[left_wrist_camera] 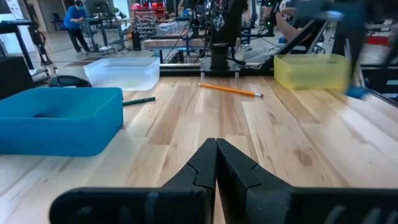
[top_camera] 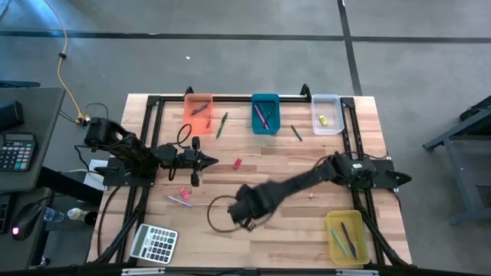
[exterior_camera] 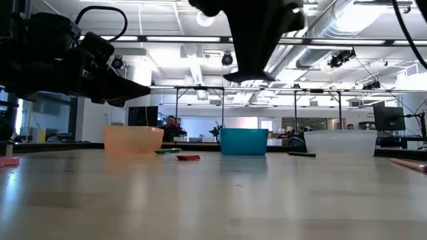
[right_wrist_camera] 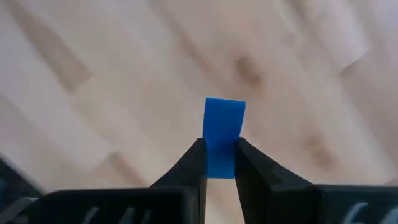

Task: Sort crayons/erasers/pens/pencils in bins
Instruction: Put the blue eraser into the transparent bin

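My right gripper is shut on a blue eraser above the table's middle near part; in the low view it hangs high over the table. My left gripper is shut and empty, held level at the table's left. The orange bin, teal bin and clear bin stand along the far edge. The yellow bin stands near right. A red eraser and a pink eraser lie flat on the table. My right gripper pinches the blue eraser between its two fingers by one end. The other end sticks out past the fingertips. The fingers point down at the table from above. The eraser is lifted clear of the table.
Green pencils lie beside the teal bin. A thin stick lies by the pink eraser and an orange pencil lies farther right. A grey calculator sits near left. A dark cable loop lies by my right gripper.
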